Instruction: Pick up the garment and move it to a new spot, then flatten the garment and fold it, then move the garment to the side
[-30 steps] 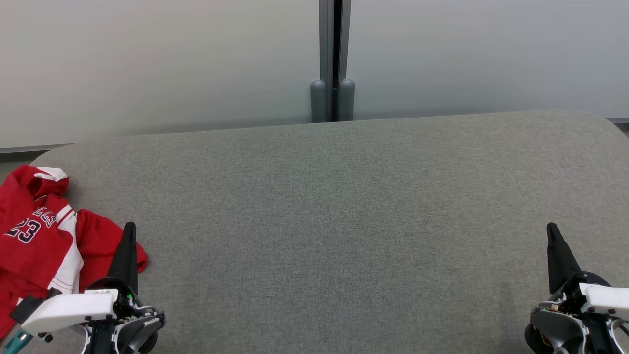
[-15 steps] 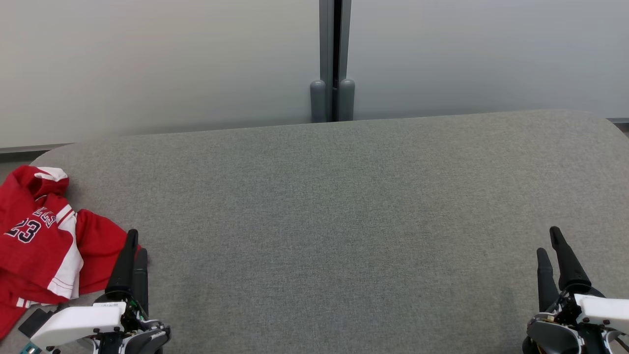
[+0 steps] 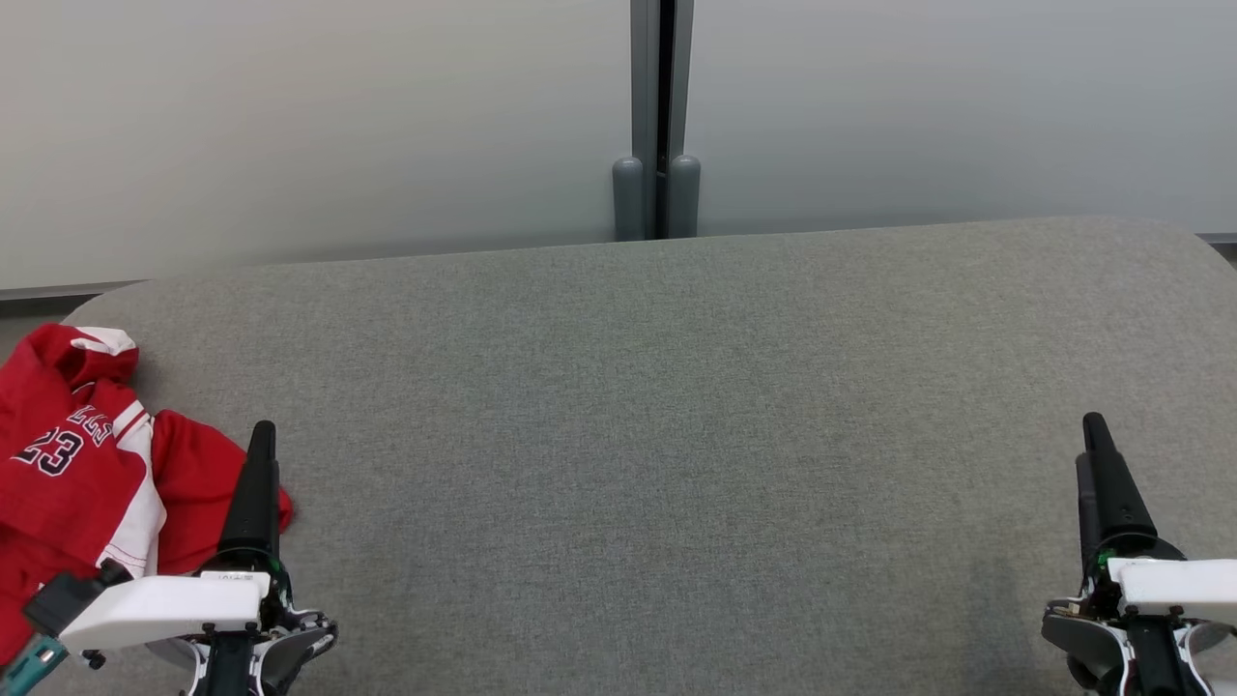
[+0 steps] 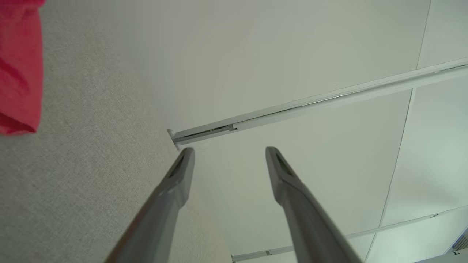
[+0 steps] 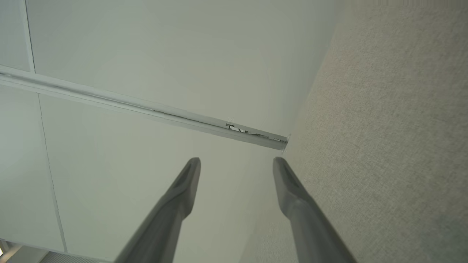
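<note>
The garment point(image 3: 77, 474) is a red and white jersey with the number 23, lying crumpled at the left end of the grey padded table point(image 3: 676, 406). A red edge of the garment point(image 4: 18, 69) hangs at the top left of the left wrist view. My left gripper point(image 3: 261, 440) stands just right of the jersey's edge, and in its own wrist view the left gripper point(image 4: 228, 155) is open with nothing between the fingers. My right gripper point(image 3: 1094, 435) is at the table's near right, far from the jersey, and the right gripper point(image 5: 237, 164) is open and empty.
Behind the table rises a pale partition wall with a grey vertical post point(image 3: 657, 116) at the middle. The table's rounded far left corner and its left edge lie close to the jersey.
Both grippers have gone from shut to open. Both have also shifted slightly, the fingers turning edge-on in the head view.
</note>
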You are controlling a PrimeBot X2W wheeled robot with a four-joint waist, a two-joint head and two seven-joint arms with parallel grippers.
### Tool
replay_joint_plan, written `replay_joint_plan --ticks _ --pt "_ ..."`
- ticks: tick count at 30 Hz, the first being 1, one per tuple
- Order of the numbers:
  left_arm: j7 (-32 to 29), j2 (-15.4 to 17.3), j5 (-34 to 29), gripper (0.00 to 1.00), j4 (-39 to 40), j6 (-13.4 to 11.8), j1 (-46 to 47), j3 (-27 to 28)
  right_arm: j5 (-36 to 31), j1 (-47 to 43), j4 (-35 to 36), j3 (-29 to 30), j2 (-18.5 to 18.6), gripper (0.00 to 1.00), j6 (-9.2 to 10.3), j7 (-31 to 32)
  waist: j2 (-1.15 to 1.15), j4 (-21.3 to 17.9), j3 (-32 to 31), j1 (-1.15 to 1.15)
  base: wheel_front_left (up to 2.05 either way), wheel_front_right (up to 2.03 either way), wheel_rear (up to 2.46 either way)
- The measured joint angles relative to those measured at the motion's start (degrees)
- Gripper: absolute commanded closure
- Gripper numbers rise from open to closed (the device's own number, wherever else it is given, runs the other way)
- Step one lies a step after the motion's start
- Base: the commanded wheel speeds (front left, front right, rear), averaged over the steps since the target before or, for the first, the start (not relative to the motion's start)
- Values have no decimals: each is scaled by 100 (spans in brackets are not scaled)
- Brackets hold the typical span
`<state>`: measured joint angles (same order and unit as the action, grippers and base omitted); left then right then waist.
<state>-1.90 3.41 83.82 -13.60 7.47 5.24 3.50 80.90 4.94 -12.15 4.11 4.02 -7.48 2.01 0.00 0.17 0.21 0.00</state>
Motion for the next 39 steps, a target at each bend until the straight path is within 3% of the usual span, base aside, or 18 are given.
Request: replay_joint_plan --ticks 22,39 --pt "504 193 -2833 0 543 0 -179 -237 -3139 -14 270 -354 221 0 0 -466 0 46 -103 0 0 0 0" --pt "802 266 -4286 0 638 -4 -395 -379 -4535 -181 346 -530 240 0 0 -557 0 93 -198 0 0 0 0"
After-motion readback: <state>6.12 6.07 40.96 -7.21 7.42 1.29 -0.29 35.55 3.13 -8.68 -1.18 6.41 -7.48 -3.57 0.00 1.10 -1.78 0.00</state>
